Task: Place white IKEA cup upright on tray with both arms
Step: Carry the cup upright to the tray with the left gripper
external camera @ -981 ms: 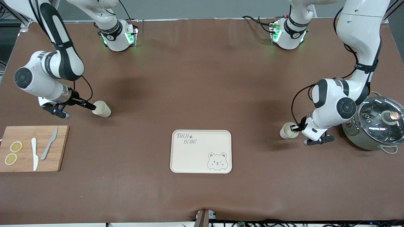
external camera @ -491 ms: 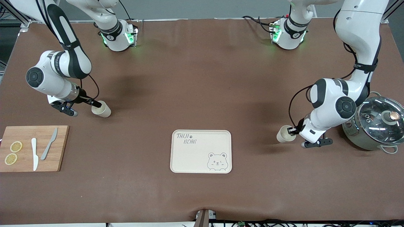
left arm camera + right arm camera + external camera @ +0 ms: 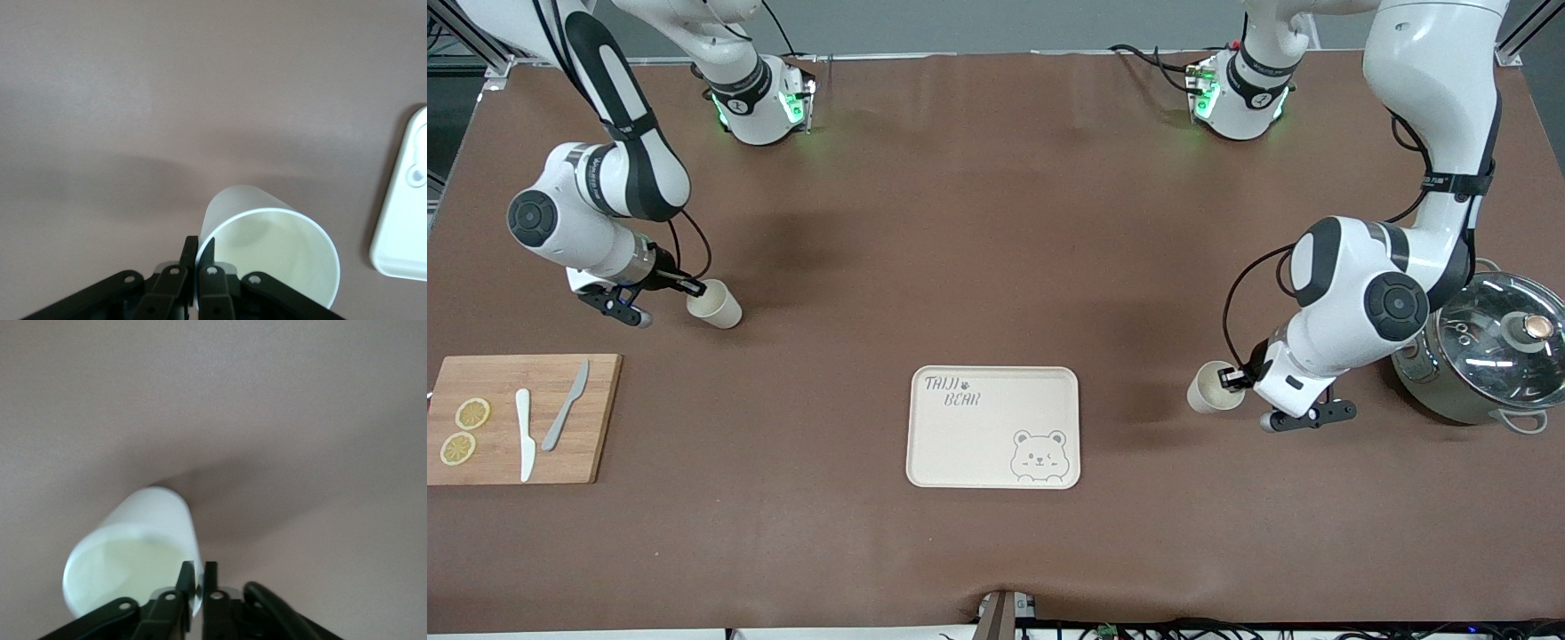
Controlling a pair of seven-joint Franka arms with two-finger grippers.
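Two white cups show. My left gripper [image 3: 1234,377] is shut on the rim of one white cup [image 3: 1211,389], upright, well above the table beside the tray [image 3: 993,428] toward the left arm's end; it fills the left wrist view [image 3: 267,247], where my left gripper [image 3: 199,250] pinches its rim. My right gripper [image 3: 692,286] is closing on the rim of the other white cup [image 3: 716,305], upright, standing on the table toward the right arm's end; the right wrist view shows that cup [image 3: 130,557] in my right gripper [image 3: 198,577]. The cream tray with bear drawing is empty.
A wooden cutting board [image 3: 596,418] with two knives and lemon slices lies toward the right arm's end, nearer the front camera than the right gripper. A steel pot with glass lid [image 3: 1489,356] stands at the left arm's end, beside the left arm.
My left gripper has carried its cup toward the tray. My right gripper was open and is now closing on its cup.
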